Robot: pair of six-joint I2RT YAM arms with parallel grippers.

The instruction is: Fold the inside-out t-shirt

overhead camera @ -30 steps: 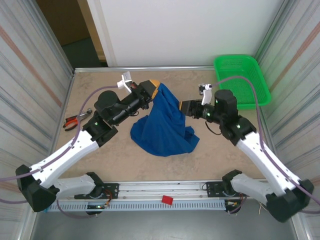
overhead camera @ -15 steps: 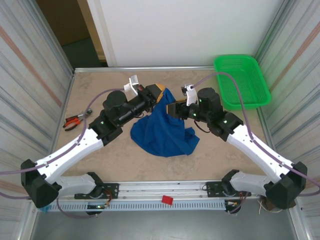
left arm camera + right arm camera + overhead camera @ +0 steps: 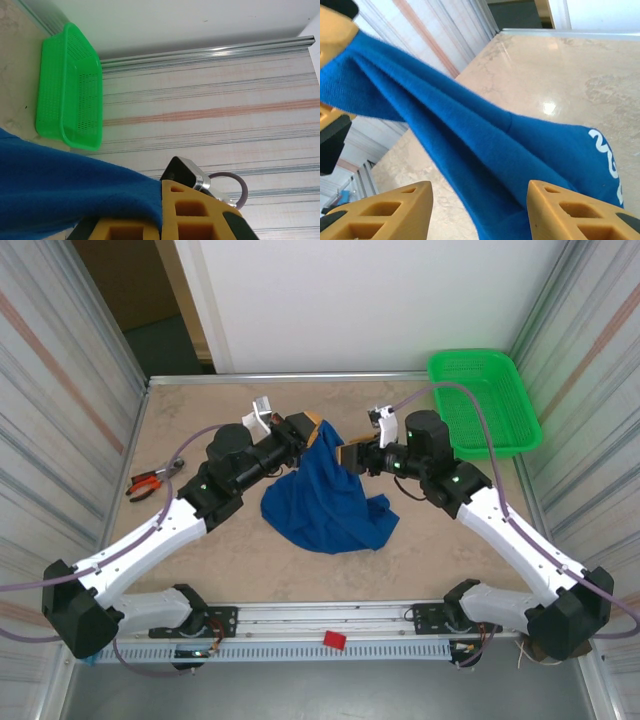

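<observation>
The royal-blue t-shirt [image 3: 325, 495] hangs in a tent shape from its top corner down to a bunched heap on the table. My left gripper [image 3: 312, 428] is shut on that raised corner; in the left wrist view the blue cloth [image 3: 60, 190] is pinched between the yellow fingers [image 3: 190, 215]. My right gripper [image 3: 347, 457] stands open at the shirt's right side. In the right wrist view its yellow fingers [image 3: 570, 212] spread either side of the taut blue fold [image 3: 470, 145], with white lettering [image 3: 607, 155] at the right.
A green mesh basket [image 3: 485, 400] sits at the table's back right corner, also seen as the green basket [image 3: 70, 90] from the left wrist. Pliers with red handles [image 3: 152, 482] lie at the left edge. Striped walls close both sides.
My right gripper swung in from the right to the shirt's hanging fold. The left gripper moved down a little while holding the raised corner.
</observation>
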